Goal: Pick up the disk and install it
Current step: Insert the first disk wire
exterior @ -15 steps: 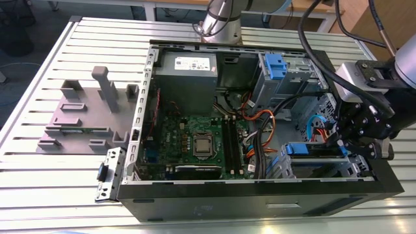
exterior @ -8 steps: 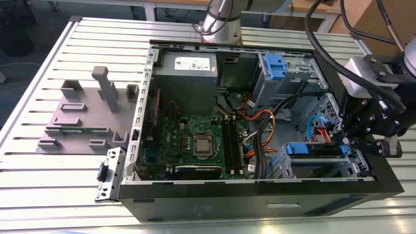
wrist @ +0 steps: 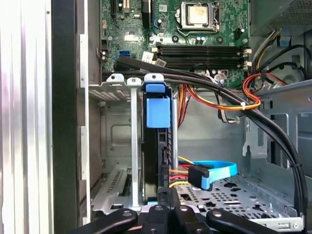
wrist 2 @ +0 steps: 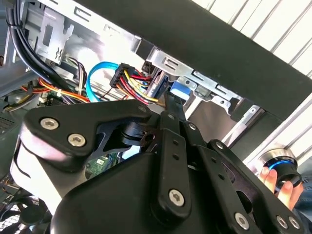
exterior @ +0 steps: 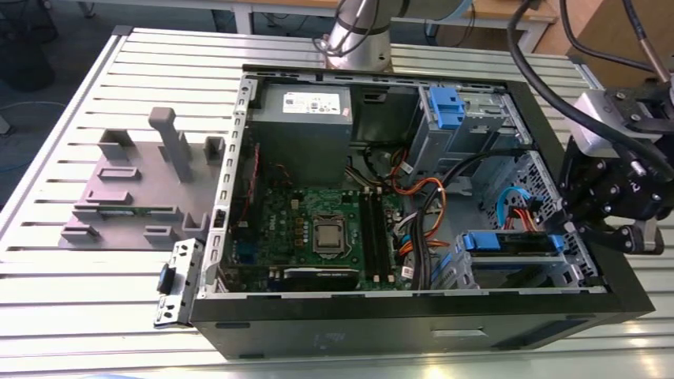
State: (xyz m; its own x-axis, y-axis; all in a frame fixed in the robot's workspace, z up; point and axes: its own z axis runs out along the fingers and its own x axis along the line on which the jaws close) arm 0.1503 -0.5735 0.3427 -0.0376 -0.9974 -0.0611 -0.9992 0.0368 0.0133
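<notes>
Sitting edge-up in the drive cage (wrist: 117, 146) of the open case (exterior: 421, 332), the disk (wrist: 157, 146) shows its blue bracket, also visible in the exterior view (exterior: 513, 242). Red, yellow and black wires and a blue cable (wrist: 214, 173) meet its lower end. The gripper (wrist: 171, 195) is just beside that end, apart from the disk, its fingers (wrist 2: 170, 109) drawn together to a narrow tip holding nothing. Beyond the cage lies the motherboard (wrist: 195, 29). Outside the case, a grey stand (exterior: 137, 181) rests on the table (exterior: 84, 316).
</notes>
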